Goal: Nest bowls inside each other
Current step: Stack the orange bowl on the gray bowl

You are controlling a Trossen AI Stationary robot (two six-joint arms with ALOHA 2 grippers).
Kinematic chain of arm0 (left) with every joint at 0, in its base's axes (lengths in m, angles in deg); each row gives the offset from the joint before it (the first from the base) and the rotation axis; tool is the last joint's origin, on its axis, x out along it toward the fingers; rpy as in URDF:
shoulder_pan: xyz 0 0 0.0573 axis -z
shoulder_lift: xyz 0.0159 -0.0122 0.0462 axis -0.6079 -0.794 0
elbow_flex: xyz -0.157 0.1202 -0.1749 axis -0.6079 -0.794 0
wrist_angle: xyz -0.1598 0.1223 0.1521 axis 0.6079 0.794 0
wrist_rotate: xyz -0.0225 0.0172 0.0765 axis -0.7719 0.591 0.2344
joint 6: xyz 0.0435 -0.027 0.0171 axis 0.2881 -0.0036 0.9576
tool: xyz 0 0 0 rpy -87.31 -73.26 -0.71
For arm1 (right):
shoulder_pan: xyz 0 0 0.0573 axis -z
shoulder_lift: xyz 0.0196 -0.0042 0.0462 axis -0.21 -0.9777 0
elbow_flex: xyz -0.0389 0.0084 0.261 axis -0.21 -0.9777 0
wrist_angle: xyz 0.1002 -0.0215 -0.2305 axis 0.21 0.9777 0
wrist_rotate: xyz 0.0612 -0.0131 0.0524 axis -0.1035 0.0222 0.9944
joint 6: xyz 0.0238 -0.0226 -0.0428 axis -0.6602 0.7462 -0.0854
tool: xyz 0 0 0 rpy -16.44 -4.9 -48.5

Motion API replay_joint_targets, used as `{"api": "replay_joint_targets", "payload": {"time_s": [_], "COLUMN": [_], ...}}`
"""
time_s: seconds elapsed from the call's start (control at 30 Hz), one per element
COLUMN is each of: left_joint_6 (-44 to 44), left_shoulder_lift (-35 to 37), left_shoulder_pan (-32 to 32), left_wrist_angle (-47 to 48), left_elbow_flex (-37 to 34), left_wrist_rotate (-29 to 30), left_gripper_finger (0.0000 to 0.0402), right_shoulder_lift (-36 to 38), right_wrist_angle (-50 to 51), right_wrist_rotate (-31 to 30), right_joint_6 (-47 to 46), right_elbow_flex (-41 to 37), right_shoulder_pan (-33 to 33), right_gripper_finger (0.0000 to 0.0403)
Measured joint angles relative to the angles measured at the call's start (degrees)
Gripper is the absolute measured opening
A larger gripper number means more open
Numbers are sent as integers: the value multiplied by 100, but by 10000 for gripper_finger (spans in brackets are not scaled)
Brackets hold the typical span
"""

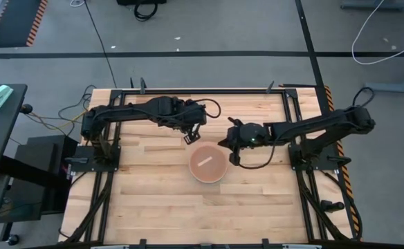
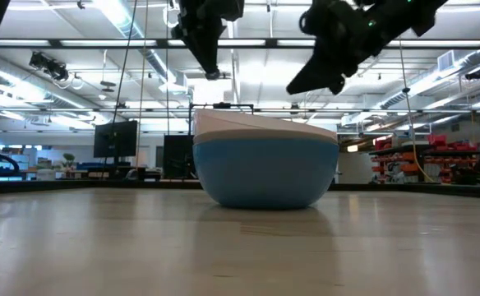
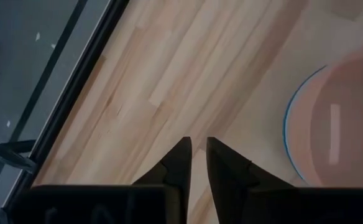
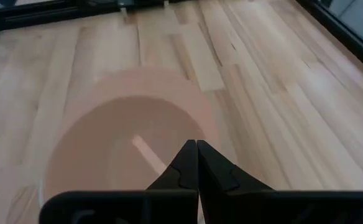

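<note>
The bowls sit as 1 stack near the middle of the desk (image 1: pixel 153 200), a little toward its right edge; from table height the blue bowl (image 2: pixel 265 174) rests on the wood as the outer shell, with a pale rim, seemingly the grey bowl (image 2: pixel 265 130), showing just above its lip; from above the salmon pink bowl (image 1: pixel 209 163) lies innermost and hides the rest. The nesting looks done, so the remaining risk is in pulling the arms clear.

The upper rim looks slightly tilted from table height, higher toward one side; if a bowl is not fully seated, a light knock could rock it or pop it up out of the stack.

The right gripper (image 1: pixel 232 153) hangs above the stack's right rim, fingers pressed together and holding nothing; its wrist view looks at a slant into the pink bowl past the closed tips; a low or sideways retreat could clip the rim and shove the light plastic stack across the smooth wood.

Farther back, the left gripper (image 1: pixel 188 137) hangs above the desk just behind the stack, toward the far edge; its fingers (image 3: pixel 180 163) stand slightly parted, empty, with a narrow gap; the blue lip shows close beside them in its wrist view, so a swing toward the stack could catch it.
</note>
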Motion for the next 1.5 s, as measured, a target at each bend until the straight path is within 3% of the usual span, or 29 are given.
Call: {"api": "replay_joint_targets", "payload": {"time_s": [0.23,0.53,0.9,1.27,1.5], "left_joint_6": [-14,-19,-56,-56,-86], "left_shoulder_lift": [0,0,-2,-2,-2], "left_shoulder_pan": [7,6,2,72,276], "left_wrist_angle": [24,15,-20,-28,-49], "left_elbow_flex": [0,0,-2,-2,-2], "left_wrist_rotate": [-2,-2,-1,42,44], "left_gripper_finger": [57,46,44,35,40], "right_shoulder_lift": [-680,-1389,-1911,-1212,-1015], "right_wrist_angle": [-1044,-1737,-1799,-1241,-887], "right_wrist_rotate": [871,1500,1594,1560,1016], "right_joint_6": [110,96,95,248,-91], "right_elbow_flex": [0,0,237,356,115], "right_shoulder_pan": [544,909,905,445,-168], "right_gripper_finger": [1,0,0,0,0]}}
